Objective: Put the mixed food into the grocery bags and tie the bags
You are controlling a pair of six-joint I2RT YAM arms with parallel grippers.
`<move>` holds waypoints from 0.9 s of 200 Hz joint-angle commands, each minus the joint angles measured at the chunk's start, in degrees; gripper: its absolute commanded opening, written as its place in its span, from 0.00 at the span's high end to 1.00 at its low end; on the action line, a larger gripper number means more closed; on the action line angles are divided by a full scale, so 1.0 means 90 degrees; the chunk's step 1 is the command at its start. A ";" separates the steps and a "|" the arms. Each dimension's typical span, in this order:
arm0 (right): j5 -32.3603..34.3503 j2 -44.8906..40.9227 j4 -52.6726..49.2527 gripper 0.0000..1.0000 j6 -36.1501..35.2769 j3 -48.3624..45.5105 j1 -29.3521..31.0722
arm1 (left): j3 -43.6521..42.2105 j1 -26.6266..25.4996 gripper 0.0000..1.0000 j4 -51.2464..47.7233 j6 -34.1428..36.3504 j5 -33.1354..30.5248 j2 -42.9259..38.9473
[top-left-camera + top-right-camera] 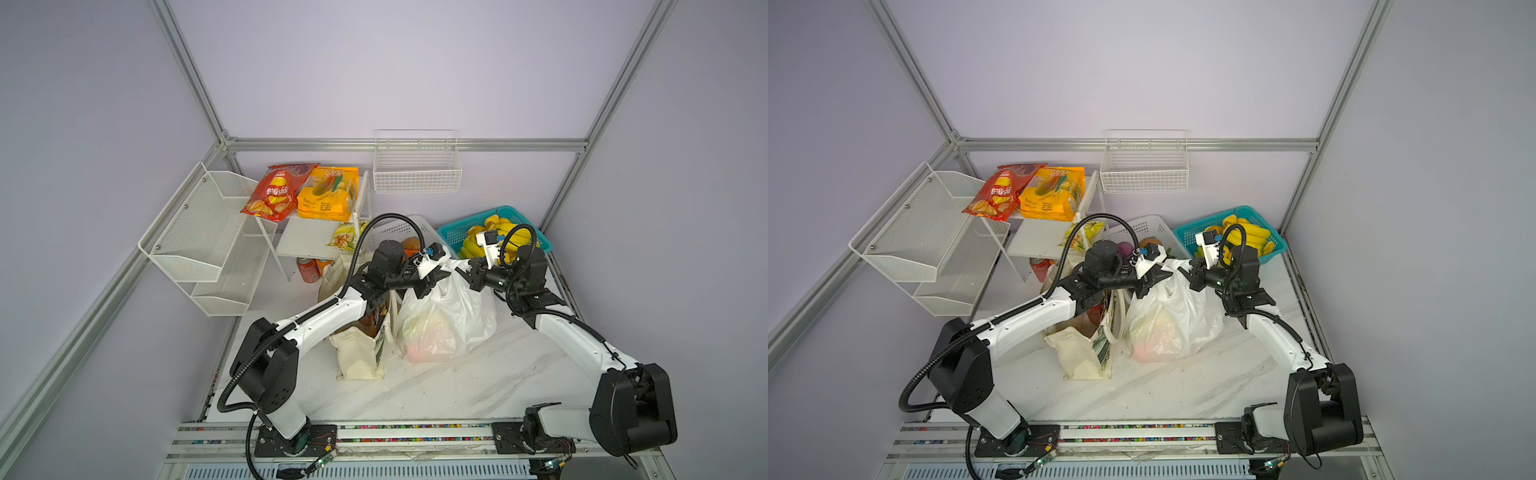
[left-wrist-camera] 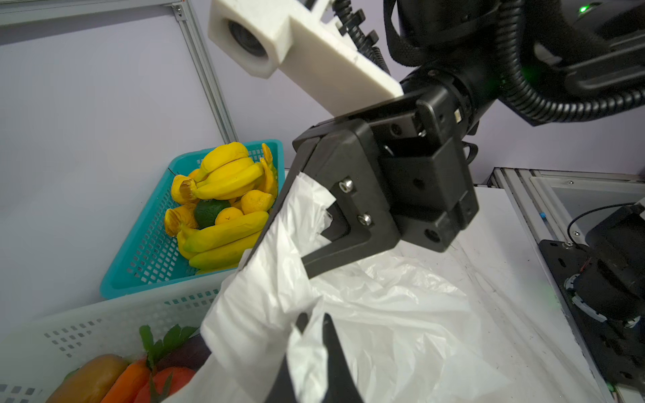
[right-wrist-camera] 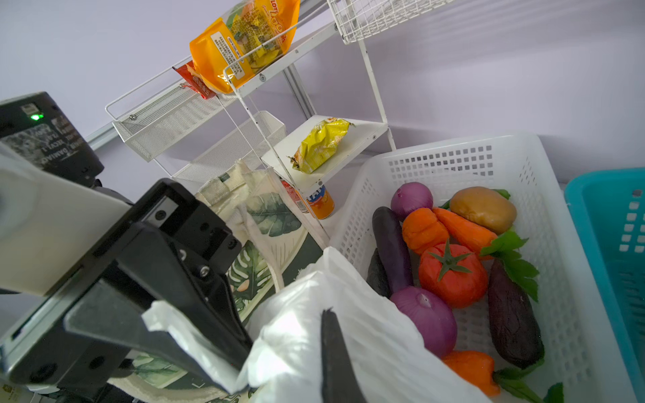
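Note:
The thin white plastic bag (image 1: 449,316) (image 1: 1175,320) stands mid-table, with a pale orange, rounded shape (image 1: 428,336) showing through its side. Above it my left gripper (image 1: 436,276) (image 2: 314,319) is shut on one bunched handle. My right gripper (image 1: 469,272) (image 3: 326,315) faces it, shut on the other handle, and the two almost touch. The handle plastic (image 2: 265,279) stretches between them. The cream canvas tote (image 1: 357,357) (image 3: 244,195) stands just left of the bag, under my left arm. Something reddish-brown (image 1: 1096,311) shows in its mouth. The rest of the mixed food is hidden.
A white lattice basket (image 3: 453,167) of vegetables and a teal basket (image 1: 498,237) of bananas sit right behind the bags. A white shelf (image 1: 307,241) at back left holds a red crisp packet (image 1: 274,195) and a yellow-orange packet (image 1: 328,199). A red can (image 1: 308,270) stands beneath it.

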 commanded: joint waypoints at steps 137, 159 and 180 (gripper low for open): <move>0.0308 -0.0142 -0.0816 0.91 -0.0721 0.0501 -0.0048 | -0.0405 -0.0205 1.00 0.0588 0.0330 -0.1015 0.0019; 0.0550 -0.0152 -0.0928 0.90 -0.0819 0.0481 -0.0051 | -0.0400 -0.0205 1.00 0.0679 0.0142 -0.1320 -0.0108; 0.0573 -0.0074 -0.0948 0.89 -0.0837 0.0467 -0.0048 | -0.0392 -0.0205 1.00 0.0725 0.0089 -0.1267 -0.0191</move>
